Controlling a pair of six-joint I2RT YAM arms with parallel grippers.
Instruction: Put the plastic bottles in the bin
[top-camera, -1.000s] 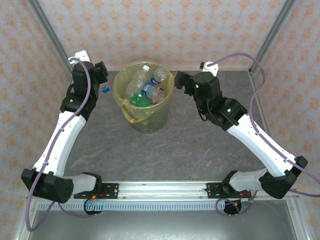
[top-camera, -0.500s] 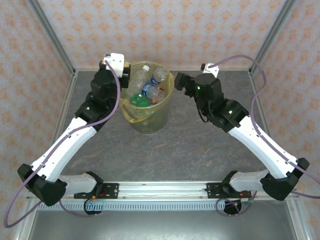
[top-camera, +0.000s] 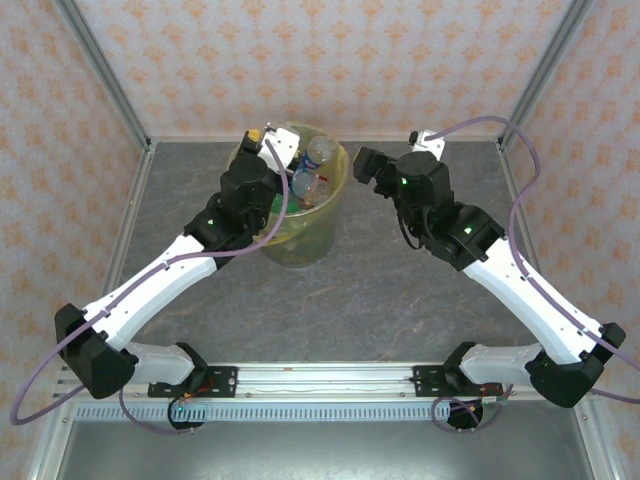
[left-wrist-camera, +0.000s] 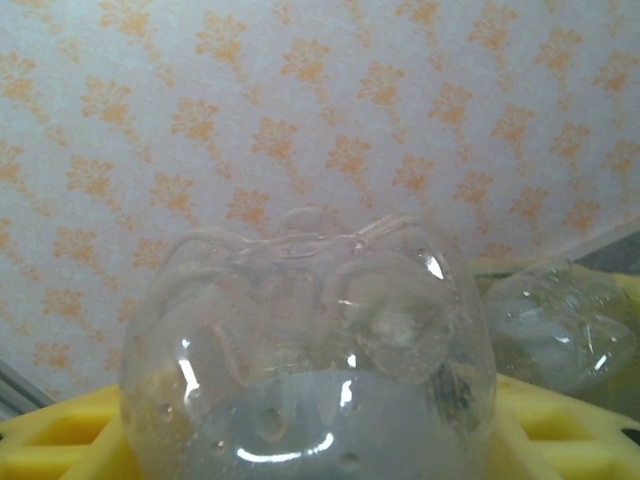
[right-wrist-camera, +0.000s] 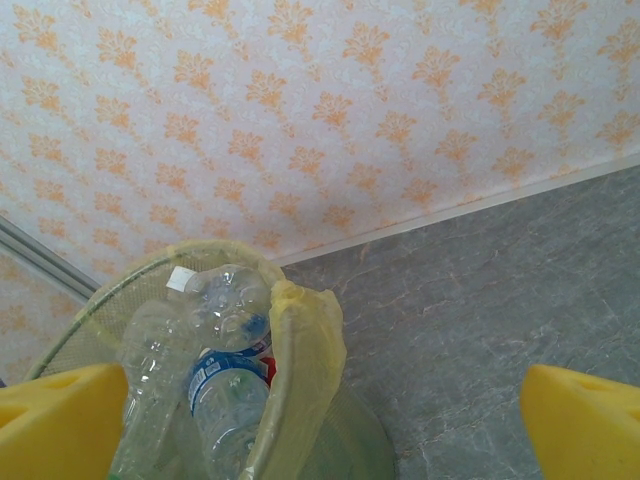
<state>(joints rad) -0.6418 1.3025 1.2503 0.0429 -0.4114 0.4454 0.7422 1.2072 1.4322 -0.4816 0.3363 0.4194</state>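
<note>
Setting: orange-on-cream patterned wallpaper (top-camera: 350, 60) on the far and side walls; grey stone-patterned counter (top-camera: 400, 290) below.

Bin (top-camera: 300, 238): round, lined with a translucent yellow bag, standing at far centre of the counter, between the two arms. In the right wrist view its bag-draped rim (right-wrist-camera: 300, 340) is at lower left.

Plastic bottles (top-camera: 312, 165): several lie piled inside the bin. The right wrist view shows a blue-labelled bottle (right-wrist-camera: 225, 385) and, beside it, a white-capped clear one (right-wrist-camera: 232, 298).

Left arm (top-camera: 160, 285): reaches from near left, its wrist over the bin's left rim.

Left tool (left-wrist-camera: 310, 445): its yellow fingers (left-wrist-camera: 60, 440) pinch a clear bottle (left-wrist-camera: 310, 340), ribbed base toward the camera, wallpaper behind it. Another clear bottle (left-wrist-camera: 550, 325) lies at the right of that view.

Right tool (right-wrist-camera: 320, 425): fingers (right-wrist-camera: 585, 420) spread wide with nothing between them. In the top view it hangs (top-camera: 362, 165) just right of the bin's rim, pointing toward it.
</note>
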